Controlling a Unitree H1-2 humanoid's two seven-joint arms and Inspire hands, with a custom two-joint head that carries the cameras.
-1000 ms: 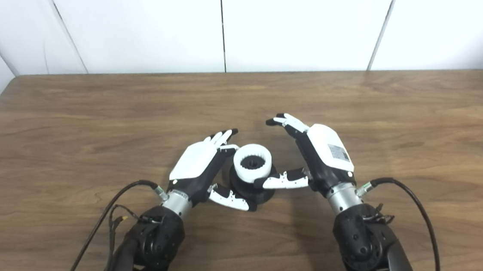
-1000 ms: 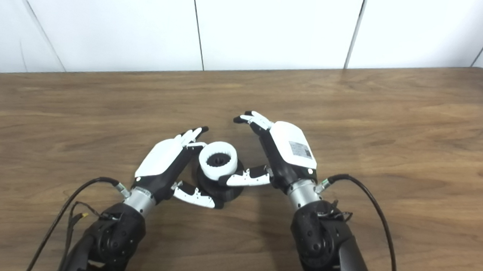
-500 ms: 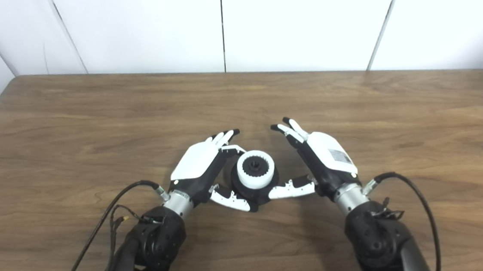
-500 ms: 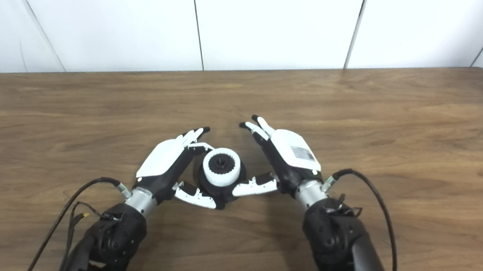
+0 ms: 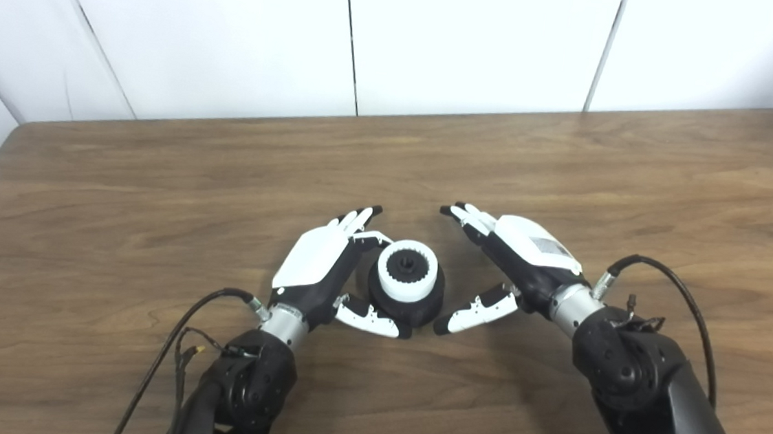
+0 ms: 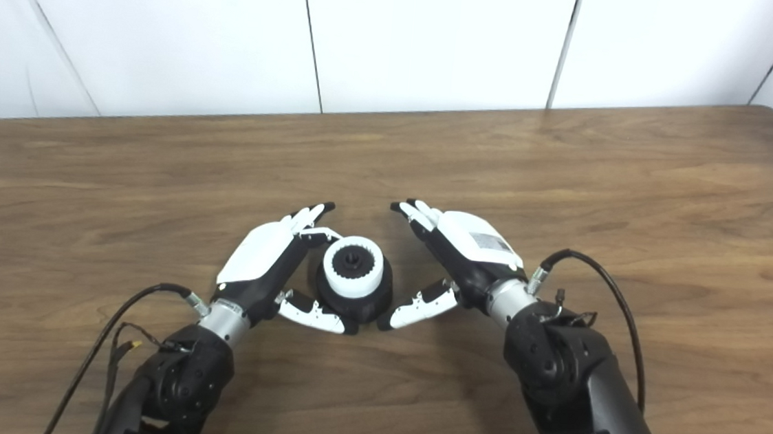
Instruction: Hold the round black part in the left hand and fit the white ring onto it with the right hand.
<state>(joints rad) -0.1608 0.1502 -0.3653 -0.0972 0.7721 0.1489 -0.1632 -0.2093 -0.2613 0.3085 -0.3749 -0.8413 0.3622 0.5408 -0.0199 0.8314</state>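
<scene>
The round black part (image 5: 405, 300) sits on the desk (image 5: 155, 178) near its middle, the white ring (image 5: 407, 271) seated on top. The left robot hand (image 5: 323, 271) cups the part. The right robot hand (image 5: 510, 268) rests just beside, fingers spread, empty.

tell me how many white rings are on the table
1. The white ring sits on the round black part near the table's middle, between the left hand and the open right hand. None seems hidden.

Round black part (image 5: 403, 306) mostly under white ring (image 5: 407, 272).
</scene>
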